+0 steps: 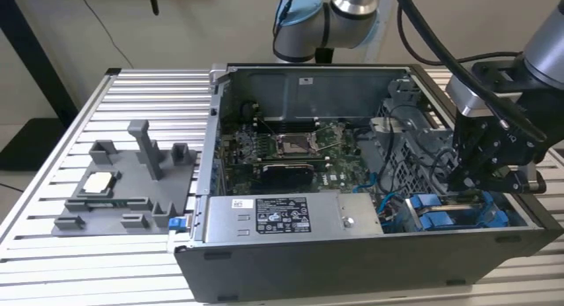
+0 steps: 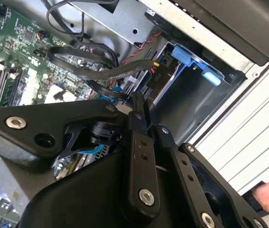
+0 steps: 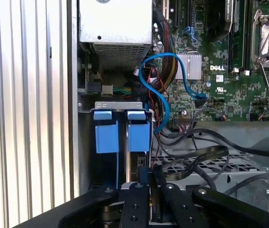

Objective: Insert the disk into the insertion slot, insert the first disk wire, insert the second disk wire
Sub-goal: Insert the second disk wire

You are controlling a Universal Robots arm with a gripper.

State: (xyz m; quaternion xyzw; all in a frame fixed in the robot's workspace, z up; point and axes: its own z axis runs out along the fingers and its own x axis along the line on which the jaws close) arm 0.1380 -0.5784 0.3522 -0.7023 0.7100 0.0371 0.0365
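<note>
Tool [image 3: 149, 187] fingers clenched together, arm reaching down into the case over the blue-railed insertion slot [image 3: 121, 133]

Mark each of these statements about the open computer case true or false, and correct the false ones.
1. The end effector hangs over the blue-railed drive bay at the case's corner on the exterior view's right. True.
2. The case lies on a wooden tabletop. False: it lies on a ribbed metal table.
3. A blue cable loops beside the motherboard in the first wrist view. True.
4. The grey fixture tray sits inside the case. False: it rests outside, on the exterior view's left.
</note>
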